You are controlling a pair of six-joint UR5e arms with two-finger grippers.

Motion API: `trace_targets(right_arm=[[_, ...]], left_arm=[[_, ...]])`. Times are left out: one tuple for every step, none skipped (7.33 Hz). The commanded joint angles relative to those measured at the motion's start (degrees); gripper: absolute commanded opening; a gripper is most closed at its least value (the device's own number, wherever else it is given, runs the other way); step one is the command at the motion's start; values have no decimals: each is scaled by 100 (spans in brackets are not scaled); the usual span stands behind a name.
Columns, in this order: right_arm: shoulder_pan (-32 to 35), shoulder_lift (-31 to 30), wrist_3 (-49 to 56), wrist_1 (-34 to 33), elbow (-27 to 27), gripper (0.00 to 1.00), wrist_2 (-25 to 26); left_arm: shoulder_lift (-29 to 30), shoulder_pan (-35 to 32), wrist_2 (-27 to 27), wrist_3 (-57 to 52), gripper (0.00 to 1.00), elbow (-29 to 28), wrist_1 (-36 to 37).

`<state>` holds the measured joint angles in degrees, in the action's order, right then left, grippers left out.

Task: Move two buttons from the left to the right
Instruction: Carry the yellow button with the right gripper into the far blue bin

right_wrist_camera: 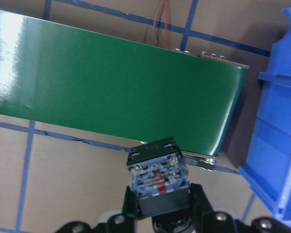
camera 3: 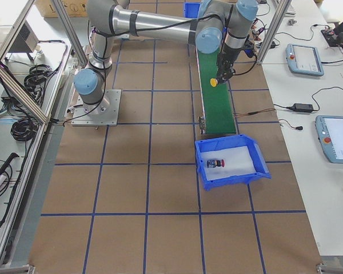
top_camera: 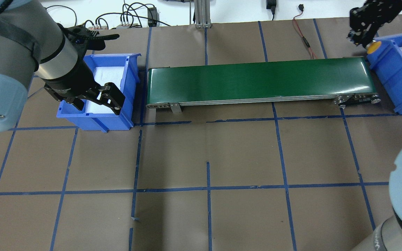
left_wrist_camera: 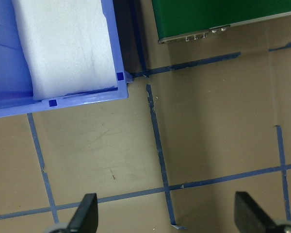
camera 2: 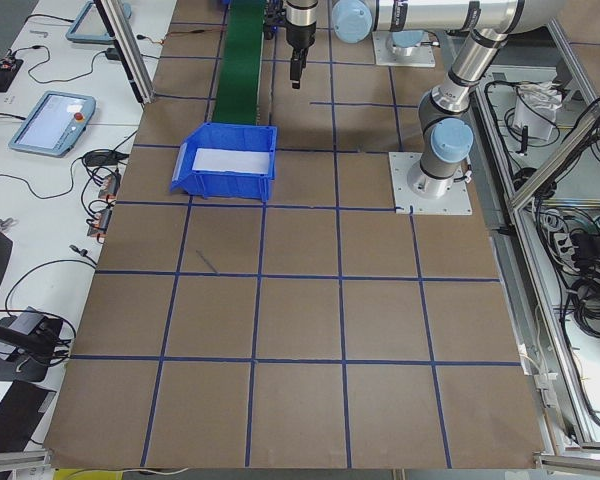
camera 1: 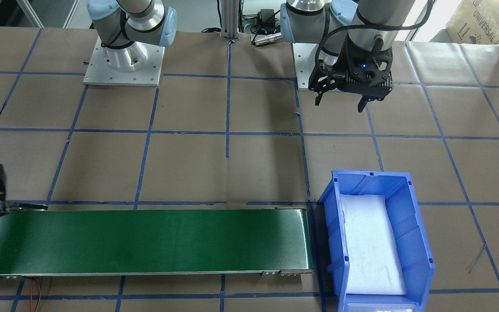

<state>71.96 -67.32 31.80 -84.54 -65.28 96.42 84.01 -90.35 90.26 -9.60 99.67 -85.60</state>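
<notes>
My right gripper [top_camera: 361,33] is shut on the yellow-capped button [top_camera: 374,46] and holds it above the right end of the green conveyor belt [top_camera: 257,82], beside the right blue bin [top_camera: 389,73]. The right wrist view shows the button's black-and-grey block body [right_wrist_camera: 157,170] between the fingers. The exterior right view shows the yellow cap [camera 3: 214,82] over the belt. The red-capped button [camera 3: 217,163] lies on white foam in the right bin [camera 3: 228,180]. My left gripper [camera 1: 340,102] is open and empty, hovering above the table near the left blue bin [camera 1: 418,234].
The left bin [top_camera: 96,122] holds only white foam. The belt [camera 1: 145,240] carries nothing. Robot bases [camera 1: 124,65] stand at the table's back. Blue tape lines grid the brown table. Cables and tablets lie beyond the table's edges.
</notes>
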Motion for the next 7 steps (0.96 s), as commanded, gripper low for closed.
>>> trace_targets(right_arm=[[-900, -97, 956, -18, 7, 7, 420], [-1156, -89, 1142, -44, 51, 7, 648], [-1289, 7, 1153, -271, 103, 6, 641], [-1299, 226, 1144, -639, 95, 5, 632], [-1308, 567, 1240, -1042, 165, 5, 563], [-1351, 884, 1467, -1421, 278, 5, 318], [-1378, 1191, 1487, -1685, 453, 5, 203]], left_arm=[[2, 0, 0, -15, 100, 0, 0], [2, 0, 0, -33, 100, 0, 9], [2, 0, 0, -33, 100, -9, 9], [2, 0, 9, -33, 100, -9, 9], [2, 0, 0, -33, 100, -9, 9], [-16, 0, 0, -42, 100, -9, 9], [-16, 0, -9, -24, 100, 0, 0]])
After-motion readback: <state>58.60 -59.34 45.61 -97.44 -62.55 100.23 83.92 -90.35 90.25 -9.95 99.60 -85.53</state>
